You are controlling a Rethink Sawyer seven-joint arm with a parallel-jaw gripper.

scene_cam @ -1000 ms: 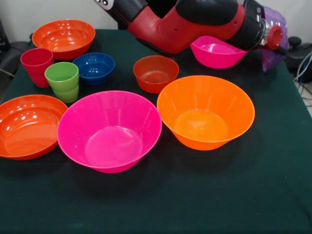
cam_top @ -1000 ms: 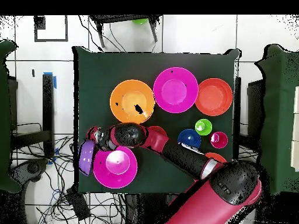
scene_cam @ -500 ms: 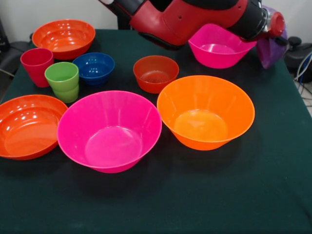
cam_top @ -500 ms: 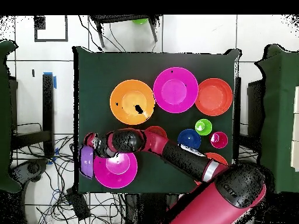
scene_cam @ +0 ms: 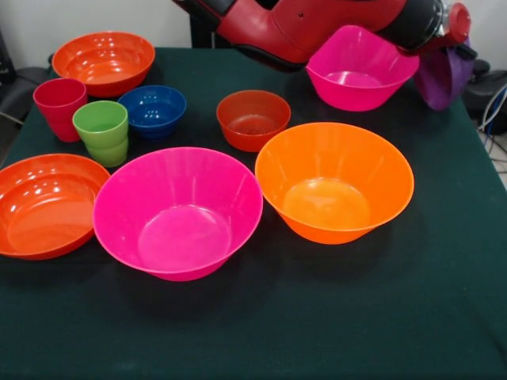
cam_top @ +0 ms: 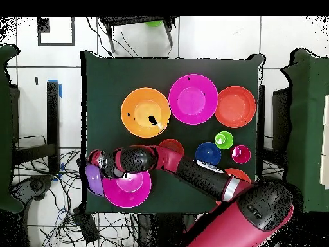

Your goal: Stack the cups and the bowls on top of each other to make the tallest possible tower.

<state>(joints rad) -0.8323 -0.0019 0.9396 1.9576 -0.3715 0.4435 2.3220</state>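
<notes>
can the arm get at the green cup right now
Probably not at once: the gripper seems occupied with the purple bowl, though the green cup stands open from above.

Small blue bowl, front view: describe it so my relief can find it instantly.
Start at the big hot pink bowl at the table's near middle and look up-left to the lime green cup. The small blue bowl sits just right of it, upright and empty. It is the only blue dish.
</notes>
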